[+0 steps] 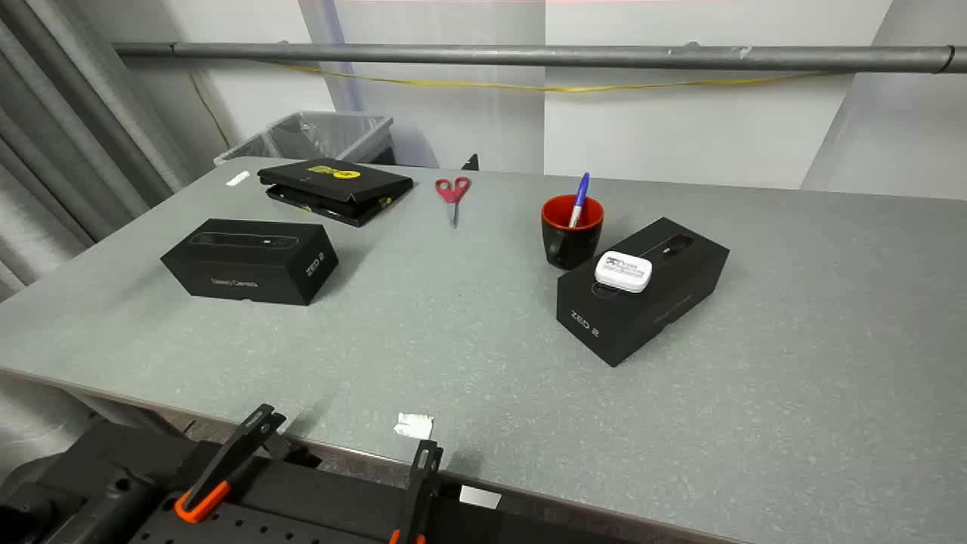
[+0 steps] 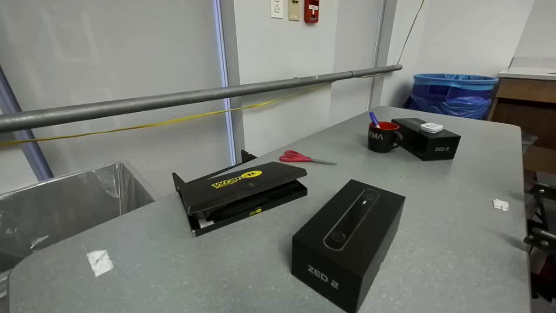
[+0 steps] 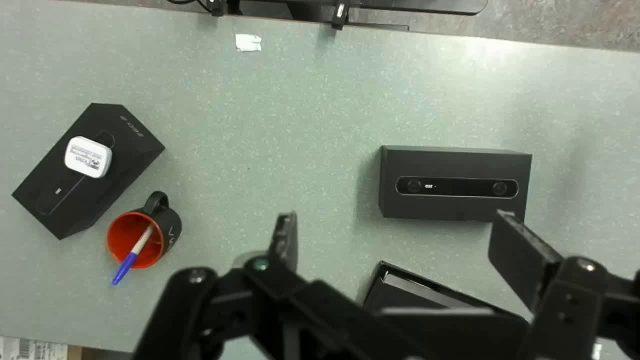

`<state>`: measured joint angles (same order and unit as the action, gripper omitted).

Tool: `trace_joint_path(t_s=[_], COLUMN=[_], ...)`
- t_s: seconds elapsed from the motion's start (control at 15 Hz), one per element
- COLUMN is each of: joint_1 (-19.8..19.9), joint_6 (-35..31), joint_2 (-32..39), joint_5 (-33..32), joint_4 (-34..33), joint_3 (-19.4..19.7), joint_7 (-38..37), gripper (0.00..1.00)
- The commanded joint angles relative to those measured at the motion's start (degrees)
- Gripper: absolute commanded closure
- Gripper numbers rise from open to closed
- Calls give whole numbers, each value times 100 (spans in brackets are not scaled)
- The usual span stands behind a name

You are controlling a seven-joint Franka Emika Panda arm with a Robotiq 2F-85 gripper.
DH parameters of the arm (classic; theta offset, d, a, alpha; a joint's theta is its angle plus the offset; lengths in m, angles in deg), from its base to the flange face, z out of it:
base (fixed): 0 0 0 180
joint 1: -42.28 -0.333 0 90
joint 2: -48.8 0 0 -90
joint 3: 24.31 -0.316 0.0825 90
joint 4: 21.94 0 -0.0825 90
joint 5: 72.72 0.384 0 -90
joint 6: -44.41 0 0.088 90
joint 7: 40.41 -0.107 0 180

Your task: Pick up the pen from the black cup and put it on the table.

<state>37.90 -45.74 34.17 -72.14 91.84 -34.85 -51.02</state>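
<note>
The pen (image 1: 581, 195) has a white barrel and a blue cap. It leans in the black cup (image 1: 568, 248), cap up and above the red rim. Both also show in an exterior view, the pen (image 2: 374, 119) and the cup (image 2: 378, 142). In the wrist view the pen (image 3: 129, 261) and the cup (image 3: 171, 226) are at the left. The cup stands upright on the grey table (image 1: 438, 332). My gripper (image 3: 395, 220) is open and empty, high above the table. In the wrist view the cup and pen lie left of both fingers. The gripper is out of both exterior views.
A black box (image 1: 680, 264) with a white tin (image 1: 624, 272) on it stands close beside the cup. Another black box (image 1: 249, 261), a flat black box (image 1: 340, 181) and red-handled scissors (image 1: 453, 193) lie on the table. A metal rail (image 1: 483, 54) runs behind the table.
</note>
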Motion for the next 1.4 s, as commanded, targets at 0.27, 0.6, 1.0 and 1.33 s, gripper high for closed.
trace_joint_path(t_s=[0.27,0.6,1.0,1.33], joint_1=[-59,218,651,570], joint_6=[-171,-1494,-2354,-2321], joint_2=[2,348,1304,1180], joint_5=[-82,-411,-632,-552], joint_4=[40,473,608,732], joint_3=[67,460,1093,1074], joint_7=[7,183,-8,142], gripper=[1,0,0,0])
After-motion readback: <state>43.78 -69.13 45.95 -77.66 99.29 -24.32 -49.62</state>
